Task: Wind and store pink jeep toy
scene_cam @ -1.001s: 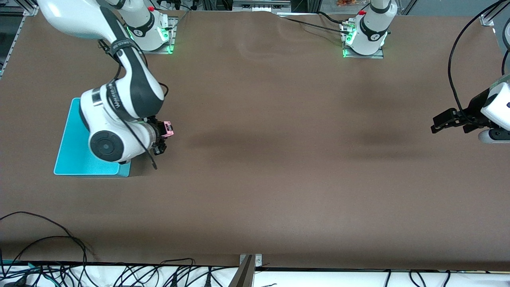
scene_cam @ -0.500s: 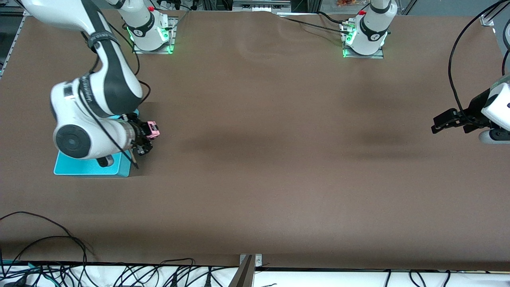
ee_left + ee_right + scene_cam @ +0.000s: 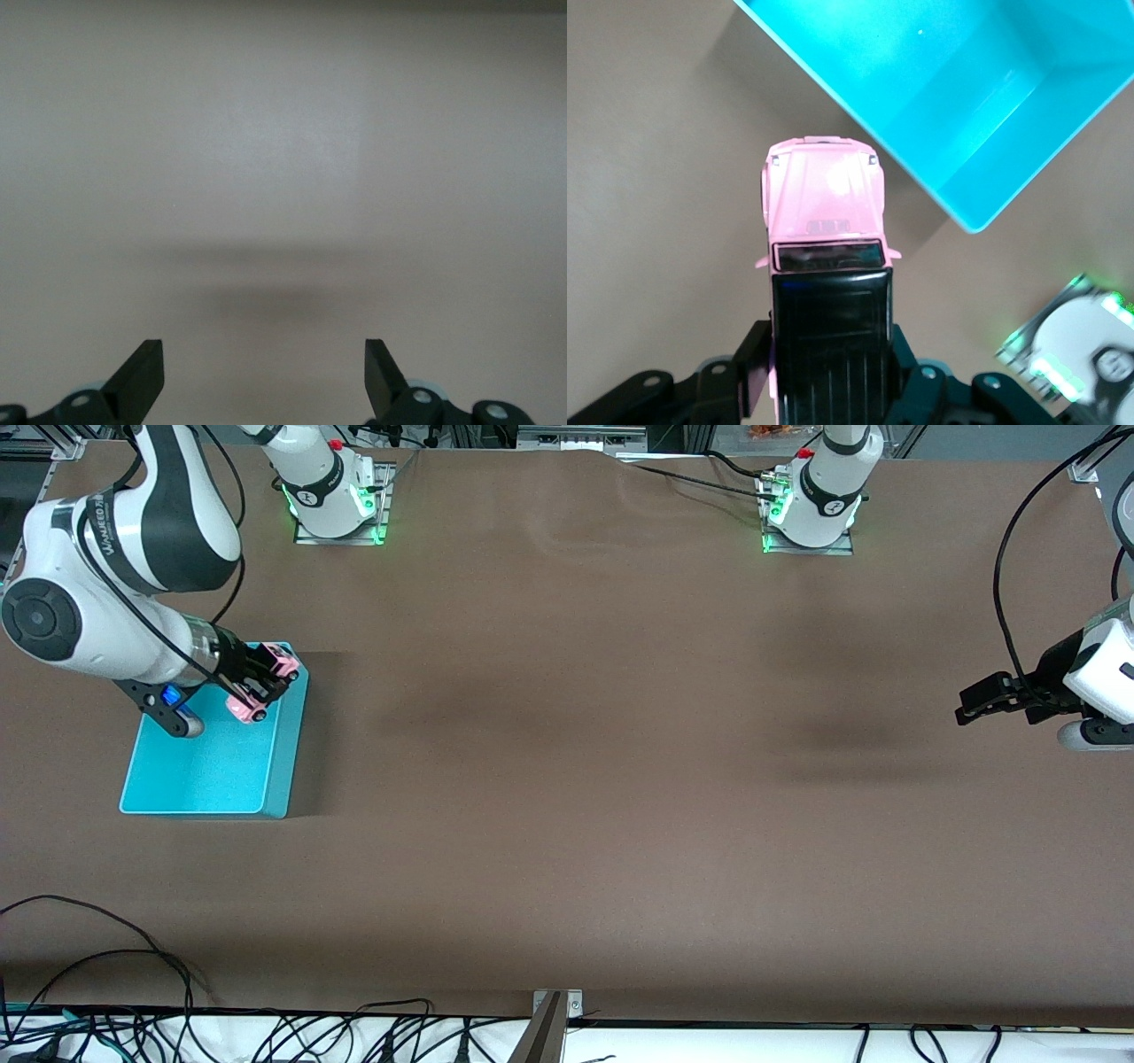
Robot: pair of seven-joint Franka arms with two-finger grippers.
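Between the right gripper's (image 3: 266, 682) fingers (image 3: 749, 367) sits the pink jeep toy (image 3: 824, 266)

The brown table (image 3: 567, 779) lies bare between the two arms, so a gripper finds wide free room there. At the right arm's end stands the turquoise bin (image 3: 213, 771); its walls are the only obstacle on the surface. Over the bin's corner farthest from the front camera hangs the right gripper (image 3: 257, 682), clamped on the pink jeep toy (image 3: 263, 691); the bin's part nearer to the camera is open from above. The left gripper (image 3: 974, 701) waits with fingers spread at the left arm's end, above bare table.
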